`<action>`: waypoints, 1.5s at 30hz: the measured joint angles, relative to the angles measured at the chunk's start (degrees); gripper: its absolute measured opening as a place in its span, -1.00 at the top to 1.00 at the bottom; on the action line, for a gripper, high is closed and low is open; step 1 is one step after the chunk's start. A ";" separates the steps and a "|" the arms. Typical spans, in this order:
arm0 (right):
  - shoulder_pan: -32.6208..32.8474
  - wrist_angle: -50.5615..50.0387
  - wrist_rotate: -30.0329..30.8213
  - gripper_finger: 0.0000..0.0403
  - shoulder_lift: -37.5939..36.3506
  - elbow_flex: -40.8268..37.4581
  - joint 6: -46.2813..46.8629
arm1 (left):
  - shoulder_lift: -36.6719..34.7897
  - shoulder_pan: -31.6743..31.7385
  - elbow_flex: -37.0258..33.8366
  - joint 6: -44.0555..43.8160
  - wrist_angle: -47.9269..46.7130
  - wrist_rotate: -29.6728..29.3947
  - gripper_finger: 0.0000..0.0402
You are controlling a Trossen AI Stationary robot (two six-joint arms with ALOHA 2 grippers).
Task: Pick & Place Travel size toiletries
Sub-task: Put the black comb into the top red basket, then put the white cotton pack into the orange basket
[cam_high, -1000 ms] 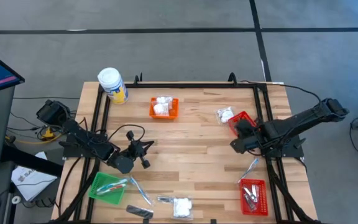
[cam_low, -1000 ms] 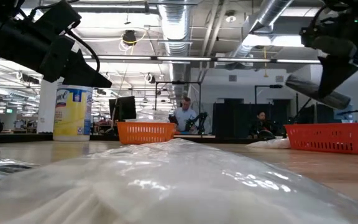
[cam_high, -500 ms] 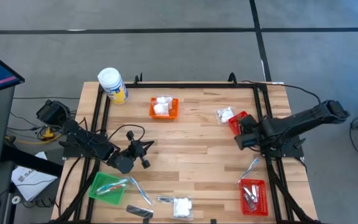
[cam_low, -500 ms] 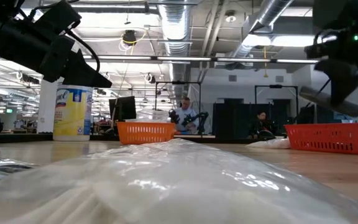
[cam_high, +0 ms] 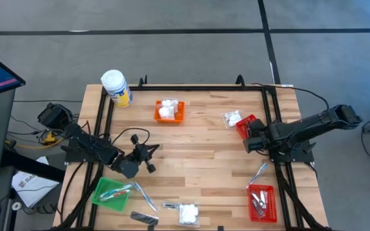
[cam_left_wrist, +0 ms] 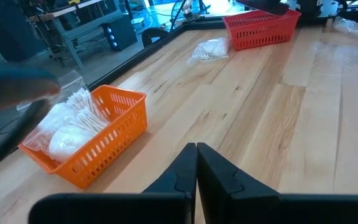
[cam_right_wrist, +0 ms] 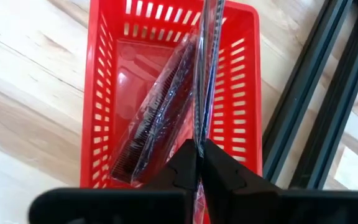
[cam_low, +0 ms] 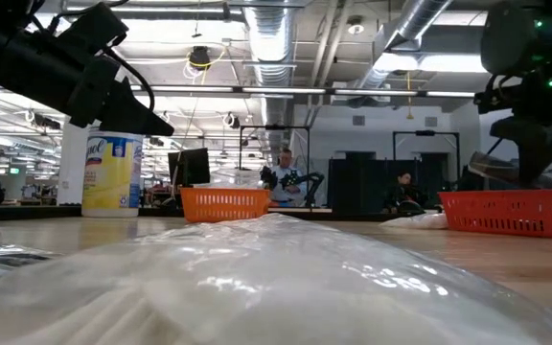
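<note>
**Held item.** The right gripper (cam_right_wrist: 197, 158) is hanging over the red basket (cam_right_wrist: 173, 93) at the table's right edge. It is clenching the middle of a thin clear-wrapped comb (cam_right_wrist: 207, 56), which is hanging edge-on over the basket. A wrapped comb (cam_right_wrist: 157, 121) is lying slantwise in that basket.

**Handling.** The comb is looking very light and stiff, and its film is likely slippery. Gripping it mid-length, across the wrap, seems the safest hold. The white packets are looking soft and squashy, so they are best pinched at the bulge or at a sealed end.

**Other toiletries.**
- White packets are sitting in the orange basket (cam_high: 169, 111) near the back edge.
- One packet (cam_high: 232, 118) is lying just beside the red basket.
- Another packet (cam_high: 187, 212) is lying at the front edge.
- Loose sticks (cam_high: 145, 196) are lying beside the green basket (cam_high: 111, 191), and one stick (cam_high: 257, 174) is lying above a second red basket (cam_high: 261, 202) in the front right corner.
- A dark sachet (cam_high: 144, 219) is lying at the front edge.

**Idle arm.** The left gripper (cam_high: 148, 157) is waiting at the left edge with its fingers pressed together on nothing.

**Surface.** The table (cam_high: 198, 160) is pale wood planking in a black frame, smooth and bare between the items. A jar (cam_high: 116, 87) is standing at the back left corner.

**Room.** An open workshop hall is showing beyond the table, with ceiling ducts overhead and a person (cam_low: 281, 174) sitting at a far bench.
</note>
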 joint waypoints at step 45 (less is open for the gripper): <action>-29.49 25.94 -12.32 0.95 6.76 12.52 -45.17 | 0.00 0.00 -0.02 -0.58 0.00 -0.09 0.98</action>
